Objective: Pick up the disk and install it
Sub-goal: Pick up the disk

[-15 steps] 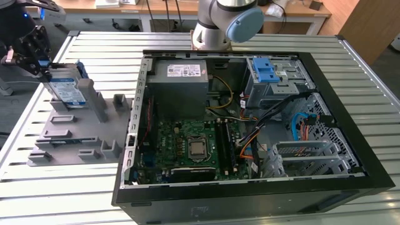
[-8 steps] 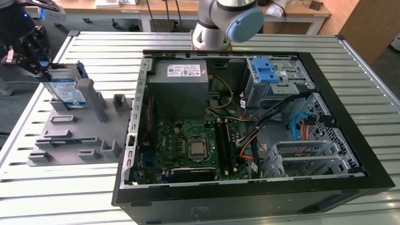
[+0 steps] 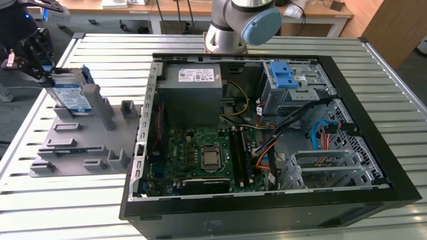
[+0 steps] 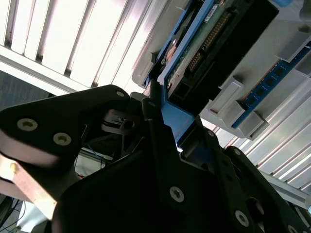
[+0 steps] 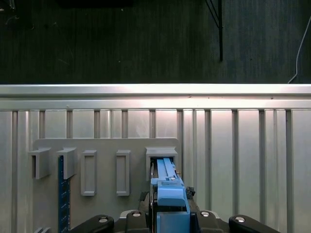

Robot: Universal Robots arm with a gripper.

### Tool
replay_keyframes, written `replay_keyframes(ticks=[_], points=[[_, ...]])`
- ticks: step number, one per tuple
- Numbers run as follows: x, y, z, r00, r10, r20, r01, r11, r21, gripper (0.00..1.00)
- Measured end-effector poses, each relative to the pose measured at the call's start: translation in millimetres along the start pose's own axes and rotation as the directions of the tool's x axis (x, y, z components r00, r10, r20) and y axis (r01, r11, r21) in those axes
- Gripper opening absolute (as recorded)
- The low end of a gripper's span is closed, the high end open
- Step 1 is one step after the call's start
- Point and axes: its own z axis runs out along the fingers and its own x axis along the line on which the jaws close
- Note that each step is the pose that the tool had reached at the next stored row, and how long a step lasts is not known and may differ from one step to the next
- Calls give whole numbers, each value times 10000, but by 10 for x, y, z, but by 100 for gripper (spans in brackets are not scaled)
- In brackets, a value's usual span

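On the slatted table [image 3: 113, 55], with gripper [image 3: 41, 68] clamped on the upright disk [image 3: 73, 97], lift straight out of the grey holder [image 3: 73, 145], never tilting.

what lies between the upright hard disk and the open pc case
In the exterior view, empty upright slots of the grey plastic rack stand between the silver-grey blue-railed disk and the black open computer case.

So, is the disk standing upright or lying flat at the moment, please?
Upright: the disk stands on edge in a slot of the grey holder, the gripper closed on its blue end.
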Motion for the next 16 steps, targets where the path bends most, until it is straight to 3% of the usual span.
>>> replay_keyframes(ticks=[7,11,16], points=[[0,0,-2,10000,10,-5,-10,10000,0,36],[0,0,-2,9997,194,-119,-194,9998,5,36],[-1,0,-2,9997,212,-119,-212,9998,6,36]])
